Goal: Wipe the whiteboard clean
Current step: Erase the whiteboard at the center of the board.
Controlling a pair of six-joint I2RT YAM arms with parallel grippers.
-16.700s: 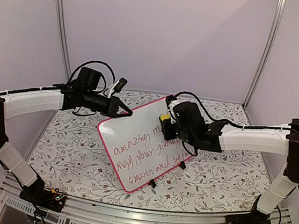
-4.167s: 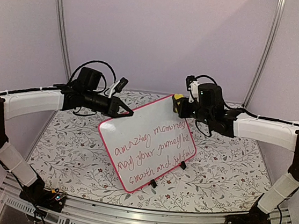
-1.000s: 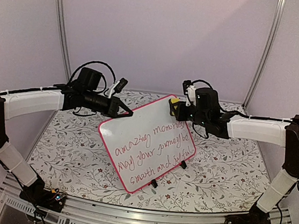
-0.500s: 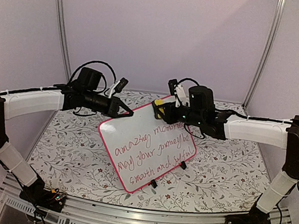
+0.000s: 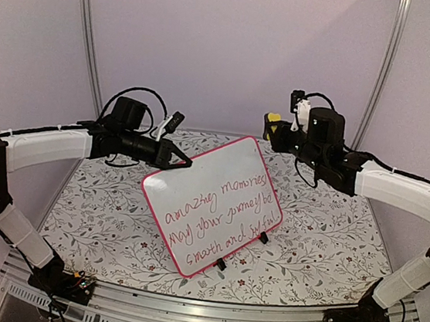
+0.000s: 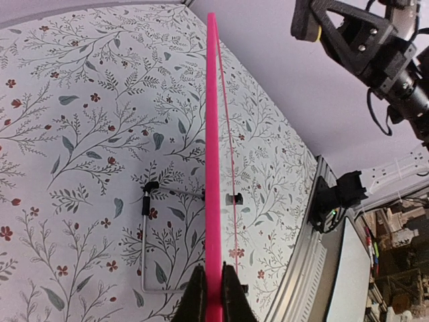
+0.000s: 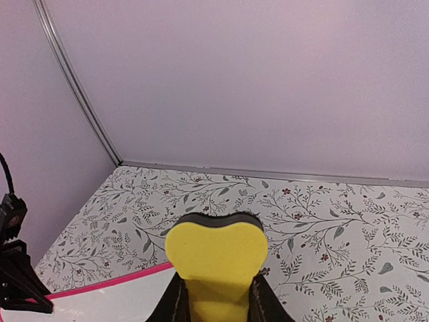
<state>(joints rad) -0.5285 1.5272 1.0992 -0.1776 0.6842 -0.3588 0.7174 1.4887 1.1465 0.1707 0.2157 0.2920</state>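
Note:
The whiteboard (image 5: 211,207), framed in pink-red, stands tilted on two black clip feet (image 5: 264,236) and bears three lines of red handwriting. My left gripper (image 5: 186,162) is shut on its upper left edge. In the left wrist view the frame (image 6: 213,168) runs edge-on between that gripper's (image 6: 213,295) fingers. My right gripper (image 5: 274,130) is shut on a yellow block eraser (image 5: 271,120), raised above and to the right of the board's top corner and apart from it. In the right wrist view the eraser (image 7: 216,258) fills the shut jaws, with the board's corner (image 7: 100,302) at the lower left.
A floral cloth (image 5: 322,243) covers the table. Purple walls with metal posts (image 5: 88,45) close off the back and sides. A wire stand (image 6: 144,221) lies behind the board. An aluminium rail (image 5: 205,315) runs along the near edge.
The right gripper with the eraser swept left along the board's top edge, then swung up and to the right, off the board. The writing and the left gripper are unchanged.

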